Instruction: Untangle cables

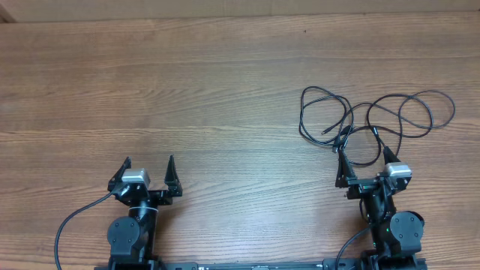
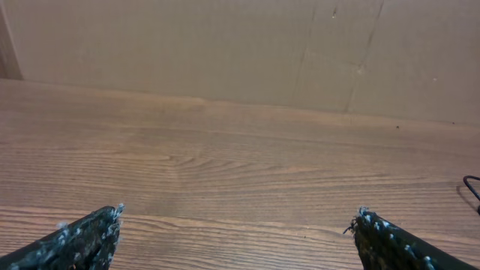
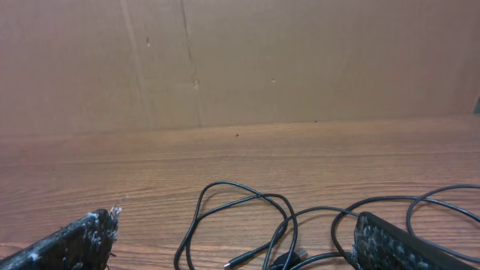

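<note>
Across the whole scene lies the wooden table, with a brown cardboard wall along its far edge. At the near edge stand the left arm and right arm, well apart. On the table's right half the cables lie in loose, overlapping black loops, just beyond the right gripper. Its jaws are spread wide and hold nothing. The left gripper, spread equally wide, hangs over wood well left of the cables. A small plug ends one cord at the loops' near side.

Overhead straight down; wrist views low, forward.
</note>
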